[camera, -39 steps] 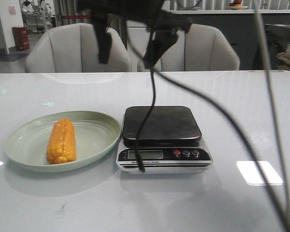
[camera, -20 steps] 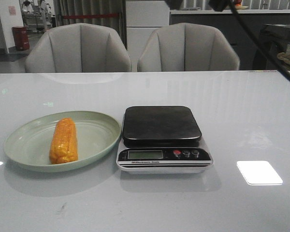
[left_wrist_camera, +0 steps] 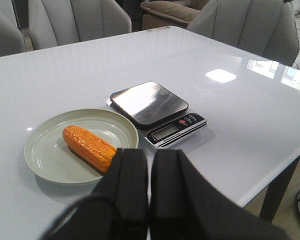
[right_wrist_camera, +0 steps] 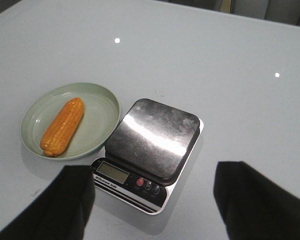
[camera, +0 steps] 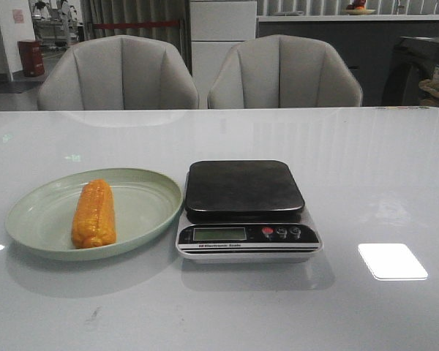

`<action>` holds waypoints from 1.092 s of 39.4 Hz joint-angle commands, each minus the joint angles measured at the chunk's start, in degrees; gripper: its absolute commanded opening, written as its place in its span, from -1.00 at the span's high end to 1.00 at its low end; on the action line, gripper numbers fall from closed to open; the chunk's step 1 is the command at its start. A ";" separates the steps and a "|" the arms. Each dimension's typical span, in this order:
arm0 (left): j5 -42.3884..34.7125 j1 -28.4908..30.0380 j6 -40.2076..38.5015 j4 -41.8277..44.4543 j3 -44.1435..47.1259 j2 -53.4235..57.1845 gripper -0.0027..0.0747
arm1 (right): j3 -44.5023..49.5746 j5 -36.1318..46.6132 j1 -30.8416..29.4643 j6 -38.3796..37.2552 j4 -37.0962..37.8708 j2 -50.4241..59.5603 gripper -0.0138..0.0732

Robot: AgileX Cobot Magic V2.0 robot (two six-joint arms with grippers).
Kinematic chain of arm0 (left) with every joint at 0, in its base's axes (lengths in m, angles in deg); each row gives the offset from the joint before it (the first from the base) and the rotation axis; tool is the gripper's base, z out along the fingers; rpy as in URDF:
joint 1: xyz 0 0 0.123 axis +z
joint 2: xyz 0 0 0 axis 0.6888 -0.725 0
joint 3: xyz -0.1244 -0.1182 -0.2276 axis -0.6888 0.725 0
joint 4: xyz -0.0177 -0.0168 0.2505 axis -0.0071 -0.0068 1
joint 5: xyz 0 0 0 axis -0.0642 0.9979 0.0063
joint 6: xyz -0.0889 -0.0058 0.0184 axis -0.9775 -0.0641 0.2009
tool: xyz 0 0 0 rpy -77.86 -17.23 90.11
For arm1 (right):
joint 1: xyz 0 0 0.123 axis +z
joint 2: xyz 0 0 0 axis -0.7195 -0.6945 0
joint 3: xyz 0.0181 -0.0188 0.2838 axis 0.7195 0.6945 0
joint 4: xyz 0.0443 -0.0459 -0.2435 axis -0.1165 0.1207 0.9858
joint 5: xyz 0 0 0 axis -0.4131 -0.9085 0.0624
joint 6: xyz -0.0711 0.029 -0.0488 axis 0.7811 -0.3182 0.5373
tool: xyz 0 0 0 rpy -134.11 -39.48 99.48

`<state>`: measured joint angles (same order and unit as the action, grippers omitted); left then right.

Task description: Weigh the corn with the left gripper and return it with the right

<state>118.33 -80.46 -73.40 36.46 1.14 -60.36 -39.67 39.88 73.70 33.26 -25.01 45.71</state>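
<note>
The corn [camera: 94, 214] lies lengthwise on the green plate [camera: 143, 191] at the left of the white table. It also shows in the left wrist view [left_wrist_camera: 88, 147] and in the right wrist view [right_wrist_camera: 63, 126]. The scale [camera: 246, 209] stands right of the plate with nothing on its dark platform. My left gripper [left_wrist_camera: 150, 165] is shut and empty, high above the table's near side. My right gripper [right_wrist_camera: 152, 200] is open and empty, high above the table's near side. Neither gripper shows in the front view.
Two grey chairs [camera: 117, 72] stand behind the table's far edge. A bright patch of light [camera: 392, 260] lies on the table right of the scale. The table's near corner and a leg [left_wrist_camera: 275, 192] show in the left wrist view.
The right gripper and its cable, over the scale a second ago, have lifted up out of the front view. The corn and scale have stayed put.
</note>
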 commanded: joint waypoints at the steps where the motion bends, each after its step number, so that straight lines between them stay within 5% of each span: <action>1: -4.43 -0.20 -0.13 -0.26 -1.41 1.19 0.64 | 5.06 7.05 -0.31 0.82 0.24 9.50 -0.67; 11: -4.43 -0.20 -0.13 -0.26 -1.41 1.19 0.64 | 21.78 14.35 -0.31 0.82 0.24 31.06 -0.67; 20: -4.43 -0.20 -0.13 -0.26 -1.41 1.19 0.64 | 29.48 20.52 -0.31 0.82 0.24 35.55 -0.64; 24: -4.43 -0.20 -0.13 -0.26 -1.41 1.19 0.64 | 29.86 21.07 -0.31 0.82 0.24 35.45 -0.32; 29: -4.43 -0.20 -0.13 -0.26 -1.41 1.19 0.64 | 29.86 18.89 -0.31 0.82 0.17 35.45 0.42; 43: -4.43 -0.20 -0.13 -0.26 -1.41 1.19 0.64 | 29.86 16.72 -0.31 0.82 0.17 35.45 0.29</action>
<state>118.33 -80.46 -73.40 36.46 1.14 -60.36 -8.39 52.37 73.70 33.26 -25.01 81.82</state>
